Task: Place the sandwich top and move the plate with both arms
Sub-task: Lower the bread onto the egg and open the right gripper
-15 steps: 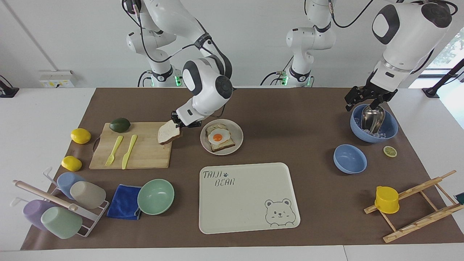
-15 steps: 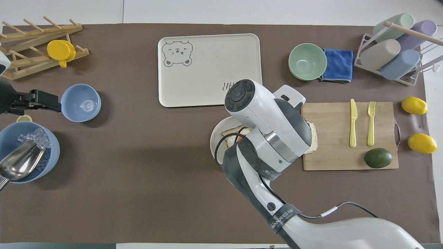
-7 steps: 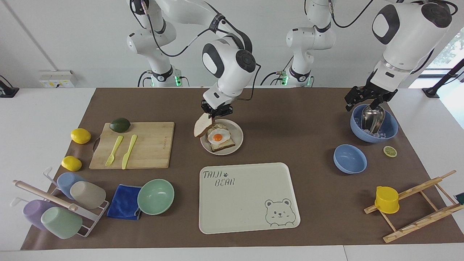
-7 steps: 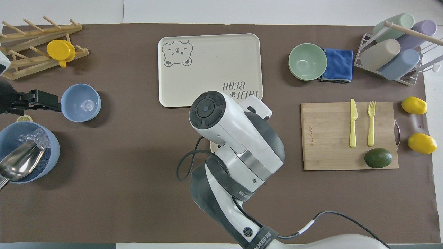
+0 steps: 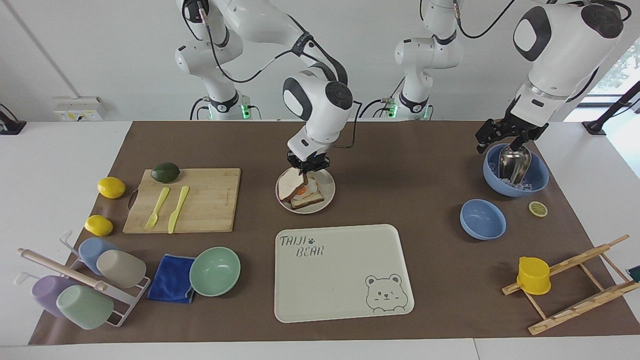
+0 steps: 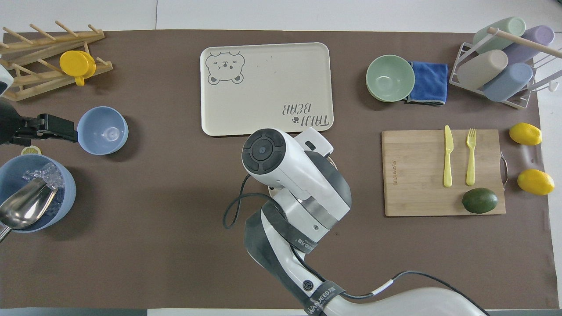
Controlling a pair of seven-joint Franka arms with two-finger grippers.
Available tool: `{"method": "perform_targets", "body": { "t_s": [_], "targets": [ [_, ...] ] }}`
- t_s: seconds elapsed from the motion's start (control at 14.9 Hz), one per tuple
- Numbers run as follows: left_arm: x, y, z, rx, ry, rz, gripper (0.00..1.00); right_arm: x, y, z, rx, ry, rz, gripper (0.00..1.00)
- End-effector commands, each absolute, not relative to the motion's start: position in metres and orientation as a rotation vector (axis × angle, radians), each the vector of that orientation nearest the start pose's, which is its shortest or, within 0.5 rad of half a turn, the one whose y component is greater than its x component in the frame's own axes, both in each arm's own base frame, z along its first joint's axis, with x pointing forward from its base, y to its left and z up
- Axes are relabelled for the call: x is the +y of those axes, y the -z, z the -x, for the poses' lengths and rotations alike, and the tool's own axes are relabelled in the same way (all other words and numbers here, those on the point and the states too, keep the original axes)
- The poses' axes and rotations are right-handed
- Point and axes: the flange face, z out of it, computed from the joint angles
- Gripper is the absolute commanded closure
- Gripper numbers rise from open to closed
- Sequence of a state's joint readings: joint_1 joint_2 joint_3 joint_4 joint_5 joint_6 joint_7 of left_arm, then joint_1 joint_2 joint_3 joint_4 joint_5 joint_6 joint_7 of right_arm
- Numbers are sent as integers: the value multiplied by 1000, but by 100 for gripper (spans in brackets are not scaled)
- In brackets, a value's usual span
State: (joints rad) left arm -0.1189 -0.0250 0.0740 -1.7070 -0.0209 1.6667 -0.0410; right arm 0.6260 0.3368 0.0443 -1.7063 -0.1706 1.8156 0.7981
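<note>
A matt brown paper-like sheet (image 5: 400, 165) was laid over the white table (image 5: 55, 160). The board (image 5: 200, 200) and rack (image 5: 575, 285) were seen to be pale bare wood. The scoop (image 5: 512, 162) was shown as polished metal, the towel (image 5: 171, 279) as soft blue cloth. The tray (image 5: 340, 280), bowls (image 5: 215, 271) and cutlery (image 5: 153, 220) were rendered in smooth matt plastic.

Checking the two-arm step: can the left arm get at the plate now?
Probably not yet: the left claw hangs high by the small blue bowl, while the right claw with the sandwich top is over the plate.
</note>
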Motion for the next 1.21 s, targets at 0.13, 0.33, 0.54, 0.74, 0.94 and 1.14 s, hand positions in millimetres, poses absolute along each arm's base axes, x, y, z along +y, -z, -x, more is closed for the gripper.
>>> {"method": "perform_targets", "body": {
  "t_s": [0.13,0.33,0.54,0.74,0.94,1.14],
  "targets": [
    [-24,-588,-551,-19,-10,3174,0,378,-372,-495,232,-148,3285,100],
    [-24,-588,-550,-17,-24,3173,0,377,-371,-499,272,-115,3254,100],
    [-27,-588,-550,-12,-20,3173,0,377,-365,-497,306,-114,3229,84],
    [-29,-587,-550,3,-17,3174,0,379,-365,-498,366,-88,3210,52],
    [-29,-585,-549,-9,-32,3173,0,382,-371,-501,375,-64,3194,44],
    [-34,-588,-547,5,-25,3173,0,383,-391,-511,388,-27,3168,41]
  ]
}}
